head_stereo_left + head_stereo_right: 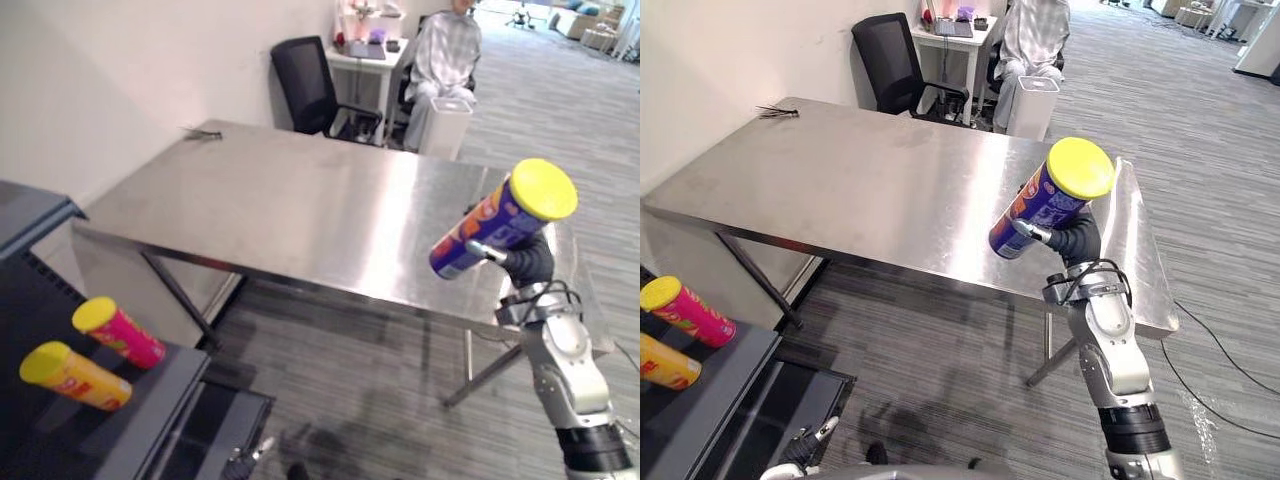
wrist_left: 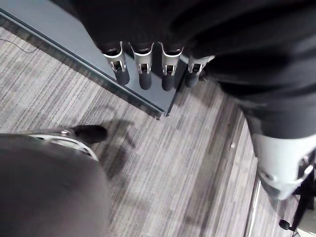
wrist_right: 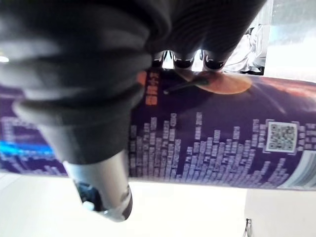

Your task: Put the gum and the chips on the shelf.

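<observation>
I'm gripping chips can (image 1: 495,225), right hand (image 1: 528,263) curled round it, by table's (image 1: 300,200) near right corner | left hand (image 2: 143,74) hanging straight-fingered | next: laying it gently beside shelf's (image 1: 165,385) pink can (image 1: 120,333).

Steel table (image 1: 300,210), grey carpet (image 1: 330,400), black chair (image 1: 302,75)

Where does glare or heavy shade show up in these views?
Left eye view: a pale sheen across the steel table, brightest toward its right end. Right eye view: the same streak beside the chips can. Right wrist view: the right hand shades the can.
</observation>
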You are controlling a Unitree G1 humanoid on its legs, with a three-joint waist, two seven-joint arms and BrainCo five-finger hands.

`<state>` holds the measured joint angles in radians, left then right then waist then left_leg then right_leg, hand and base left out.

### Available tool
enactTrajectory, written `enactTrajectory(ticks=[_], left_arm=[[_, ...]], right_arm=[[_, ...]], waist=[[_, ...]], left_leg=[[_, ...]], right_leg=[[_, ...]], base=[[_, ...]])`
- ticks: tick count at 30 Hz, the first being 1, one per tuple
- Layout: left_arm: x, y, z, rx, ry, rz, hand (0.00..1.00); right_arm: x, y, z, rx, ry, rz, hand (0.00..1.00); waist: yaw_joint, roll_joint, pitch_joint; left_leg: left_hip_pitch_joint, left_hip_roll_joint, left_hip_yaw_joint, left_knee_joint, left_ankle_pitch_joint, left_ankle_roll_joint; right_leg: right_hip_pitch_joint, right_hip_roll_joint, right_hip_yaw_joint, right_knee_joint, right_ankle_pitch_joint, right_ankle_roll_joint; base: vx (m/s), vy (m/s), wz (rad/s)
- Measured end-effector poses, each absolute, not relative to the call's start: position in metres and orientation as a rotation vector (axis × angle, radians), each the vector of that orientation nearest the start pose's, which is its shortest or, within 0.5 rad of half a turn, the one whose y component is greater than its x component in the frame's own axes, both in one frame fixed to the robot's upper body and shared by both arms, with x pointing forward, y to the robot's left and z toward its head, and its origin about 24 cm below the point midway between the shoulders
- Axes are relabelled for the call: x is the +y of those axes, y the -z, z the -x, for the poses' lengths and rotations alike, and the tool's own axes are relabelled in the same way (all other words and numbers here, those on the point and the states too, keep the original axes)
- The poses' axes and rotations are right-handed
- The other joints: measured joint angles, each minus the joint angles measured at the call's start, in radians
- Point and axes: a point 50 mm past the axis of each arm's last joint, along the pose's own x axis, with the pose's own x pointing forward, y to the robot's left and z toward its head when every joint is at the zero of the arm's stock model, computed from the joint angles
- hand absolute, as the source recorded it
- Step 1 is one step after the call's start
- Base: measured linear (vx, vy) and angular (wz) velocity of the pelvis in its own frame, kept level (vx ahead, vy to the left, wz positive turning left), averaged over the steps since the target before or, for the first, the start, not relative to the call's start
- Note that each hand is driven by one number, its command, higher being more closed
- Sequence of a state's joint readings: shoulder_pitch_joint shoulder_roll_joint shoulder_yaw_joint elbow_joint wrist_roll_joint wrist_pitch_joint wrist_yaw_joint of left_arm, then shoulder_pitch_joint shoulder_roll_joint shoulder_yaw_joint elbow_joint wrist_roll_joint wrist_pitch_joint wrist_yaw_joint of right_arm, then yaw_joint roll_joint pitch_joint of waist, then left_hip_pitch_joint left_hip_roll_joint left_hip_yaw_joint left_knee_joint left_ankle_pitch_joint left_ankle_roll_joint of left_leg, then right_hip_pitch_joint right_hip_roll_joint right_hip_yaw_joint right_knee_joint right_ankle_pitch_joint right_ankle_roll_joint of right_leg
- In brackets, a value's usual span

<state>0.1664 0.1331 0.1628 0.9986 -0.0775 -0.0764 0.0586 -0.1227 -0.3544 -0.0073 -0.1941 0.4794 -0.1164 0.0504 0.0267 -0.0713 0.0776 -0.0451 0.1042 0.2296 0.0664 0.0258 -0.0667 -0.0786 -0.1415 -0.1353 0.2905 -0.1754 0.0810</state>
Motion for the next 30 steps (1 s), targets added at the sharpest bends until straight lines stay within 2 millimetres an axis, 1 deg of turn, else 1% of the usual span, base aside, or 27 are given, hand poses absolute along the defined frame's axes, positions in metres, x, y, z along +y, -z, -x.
enactTrajectory(ticks=[1,3,4,5,6,7,8,9,10,11,12,14,15,17,18,19,20,21,22,23,25,26,28,30], left_arm=[[0.229,0.156,-0.073,1.063,-0.351,-0.005,0.0],[0.228,0.155,-0.074,1.054,-0.356,0.016,0.0],[0.226,0.156,-0.073,1.057,-0.358,0.035,0.0],[0.228,0.157,-0.068,1.066,-0.373,0.045,0.0],[0.228,0.157,-0.064,1.075,-0.381,0.052,0.0],[0.227,0.158,-0.059,1.087,-0.392,0.065,0.0],[0.23,0.158,-0.059,1.09,-0.4,0.068,0.0],[0.23,0.158,-0.058,1.094,-0.402,0.069,0.0],[0.229,0.158,-0.057,1.094,-0.402,0.072,0.0],[0.228,0.159,-0.057,1.095,-0.402,0.076,0.0],[0.227,0.159,-0.057,1.095,-0.403,0.082,0.0],[0.226,0.159,-0.055,1.095,-0.42,0.102,0.0],[0.223,0.16,-0.055,1.096,-0.425,0.119,0.0],[0.219,0.161,-0.054,1.1,-0.423,0.133,0.0],[0.218,0.161,-0.054,1.103,-0.421,0.136,0.0],[0.218,0.162,-0.054,1.106,-0.421,0.136,0.0],[0.219,0.162,-0.053,1.107,-0.432,0.141,0.0],[0.22,0.162,-0.052,1.108,-0.436,0.141,0.0],[0.221,0.161,-0.052,1.11,-0.439,0.133,0.0],[0.221,0.161,-0.052,1.112,-0.443,0.125,0.0],[0.222,0.161,-0.052,1.113,-0.442,0.113,0.0],[0.224,0.16,-0.054,1.108,-0.438,0.101,0.0],[0.229,0.16,-0.058,1.105,-0.437,0.077,0.0],[0.233,0.159,-0.06,1.106,-0.454,0.066,0.0]], right_arm=[[-0.19,-0.139,-0.265,-0.415,-0.158,-0.127,1.0],[-0.186,-0.14,-0.266,-0.415,-0.173,-0.132,1.0],[-0.183,-0.142,-0.267,-0.423,-0.186,-0.135,1.0],[-0.18,-0.144,-0.269,-0.429,-0.197,-0.136,1.0],[-0.179,-0.145,-0.269,-0.431,-0.2,-0.136,1.0],[-0.181,-0.146,-0.27,-0.439,-0.192,-0.137,1.0],[-0.186,-0.151,-0.271,-0.459,-0.164,-0.139,1.0],[-0.19,-0.153,-0.271,-0.469,-0.144,-0.139,1.0],[-0.2,-0.157,-0.27,-0.487,-0.098,-0.138,1.0],[-0.205,-0.158,-0.27,-0.495,-0.076,-0.137,1.0],[-0.219,-0.163,-0.268,-0.519,-0.008,-0.137,1.0],[-0.228,-0.165,-0.265,-0.534,0.039,-0.137,1.0],[-0.235,-0.166,-0.263,-0.543,0.073,-0.135,1.0],[-0.24,-0.167,-0.26,-0.549,0.096,-0.128,1.0],[-0.242,-0.167,-0.258,-0.552,0.103,-0.125,1.0],[-0.242,-0.165,-0.256,-0.551,0.11,-0.129,1.0],[-0.241,-0.163,-0.254,-0.55,0.114,-0.142,1.0],[-0.24,-0.163,-0.254,-0.549,0.114,-0.148,1.0],[-0.239,-0.161,-0.254,-0.547,0.118,-0.163,1.0],[-0.239,-0.158,-0.253,-0.541,0.126,-0.174,1.0],[-0.241,-0.152,-0.25,-0.528,0.155,-0.194,1.0],[-0.242,-0.149,-0.248,-0.518,0.175,-0.199,1.0],[-0.242,-0.147,-0.248,-0.509,0.198,-0.18,1.0],[-0.241,-0.146,-0.248,-0.506,0.202,-0.182,1.0]], waist=[[-0.002,0.009,0.006],[0.002,0.022,0.027],[0.007,0.029,0.042],[0.016,0.034,0.055],[0.018,0.036,0.056],[0.013,0.024,0.066],[0.008,0.02,0.073],[0.006,0.021,0.074],[0.005,0.025,0.073],[0.001,0.027,0.072],[-0.004,0.041,0.069],[-0.008,0.055,0.061],[-0.014,0.072,0.051],[-0.02,0.087,0.049],[-0.022,0.094,0.049],[-0.021,0.095,0.049],[-0.021,0.093,0.049],[-0.021,0.093,0.049],[-0.015,0.088,0.051],[-0.005,0.085,0.051],[-0.001,0.083,0.052],[0.0,0.078,0.056],[0.001,0.072,0.07],[0.003,0.057,0.09]], left_leg=[[-0.042,0.011,-0.037,0.053,-0.01,-0.003],[-0.097,0.028,-0.1,0.082,-0.003,-0.015],[-0.123,0.035,-0.135,0.063,0.018,-0.032],[-0.128,0.045,-0.138,0.019,0.023,-0.038],[-0.128,0.052,-0.127,-0.009,0.016,-0.045],[-0.133,0.063,-0.086,-0.032,0.002,-0.035],[-0.162,0.07,-0.032,0.041,0.01,0.007],[-0.175,0.078,0.002,0.089,0.011,0.022],[-0.178,0.103,0.07,0.196,-0.002,0.042],[-0.174,0.121,0.1,0.249,-0.018,0.051],[-0.124,0.171,0.173,0.35,-0.079,0.046],[-0.063,0.187,0.176,0.355,-0.101,0.023],[-0.009,0.197,0.171,0.317,-0.112,0.018],[0.033,0.189,0.173,0.215,-0.117,0.007],[0.036,0.183,0.172,0.175,-0.121,0.001],[0.033,0.167,0.186,0.126,-0.124,-0.004],[0.024,0.151,0.195,0.103,-0.125,-0.019],[0.017,0.144,0.194,0.1,-0.126,-0.032],[0.008,0.122,0.189,0.093,-0.128,-0.035],[0.0,0.103,0.184,0.099,-0.131,-0.03],[-0.026,0.089,0.174,0.127,-0.148,-0.016],[-0.054,0.093,0.171,0.171,-0.175,-0.011],[-0.088,0.103,0.167,0.238,-0.211,-0.003],[-0.095,0.106,0.173,0.255,-0.23,-0.006]], right_leg=[[-0.007,0.002,-0.035,0.028,-0.014,-0.011],[-0.028,0.016,-0.09,0.052,-0.024,-0.029],[-0.051,0.022,-0.124,0.085,-0.037,-0.047],[-0.066,0.024,-0.154,0.1,-0.044,-0.061],[-0.066,0.024,-0.172,0.092,-0.043,-0.066],[-0.06,0.012,-0.226,0.059,-0.036,-0.096],[-0.059,-0.015,-0.289,0.051,-0.026,-0.119],[-0.058,-0.026,-0.322,0.044,-0.021,-0.126],[-0.052,-0.045,-0.385,0.03,-0.012,-0.134],[-0.043,-0.052,-0.417,0.021,-0.006,-0.136],[-0.03,-0.075,-0.504,0.004,0.004,-0.133],[-0.028,-0.093,-0.571,0.002,0.005,-0.129],[-0.028,-0.111,-0.638,0.002,0.008,-0.11],[-0.026,-0.133,-0.701,0.01,0.015,-0.086],[-0.025,-0.143,-0.725,0.015,0.019,-0.079],[-0.025,-0.166,-0.765,0.026,0.028,-0.066],[-0.023,-0.19,-0.797,0.035,0.041,-0.052],[-0.024,-0.202,-0.805,0.043,0.049,-0.05],[-0.025,-0.233,-0.82,0.059,0.059,-0.048],[-0.027,-0.252,-0.822,0.066,0.07,-0.044],[-0.028,-0.272,-0.828,0.066,0.091,-0.042],[-0.034,-0.281,-0.828,0.071,0.097,-0.04],[-0.04,-0.282,-0.825,0.075,0.104,-0.038],[-0.044,-0.276,-0.816,0.059,0.117,-0.036]], base=[[-0.11,-0.123,0.7],[-0.15,-0.138,0.82],[-0.19,-0.17,0.84],[-0.19,-0.178,0.77],[-0.17,-0.168,0.95],[-0.19,-0.188,1.24],[-0.19,-0.185,1.38],[-0.18,-0.189,1.49],[-0.1,-0.117,1.24],[-0.14,-0.109,1.89],[-0.11,-0.044,1.59],[-0.14,0.041,1.62],[-0.15,0.105,1.53],[-0.15,0.165,1.27],[-0.18,0.235,1.16],[-0.16,0.246,1.16],[-0.15,0.249,1.06],[-0.12,0.252,0.86],[-0.1,0.245,0.51],[-0.09,0.227,0.38],[-0.09,0.164,0.16],[-0.12,0.168,0.06],[-0.12,0.159,-0.05],[-0.08,0.117,-0.12]])
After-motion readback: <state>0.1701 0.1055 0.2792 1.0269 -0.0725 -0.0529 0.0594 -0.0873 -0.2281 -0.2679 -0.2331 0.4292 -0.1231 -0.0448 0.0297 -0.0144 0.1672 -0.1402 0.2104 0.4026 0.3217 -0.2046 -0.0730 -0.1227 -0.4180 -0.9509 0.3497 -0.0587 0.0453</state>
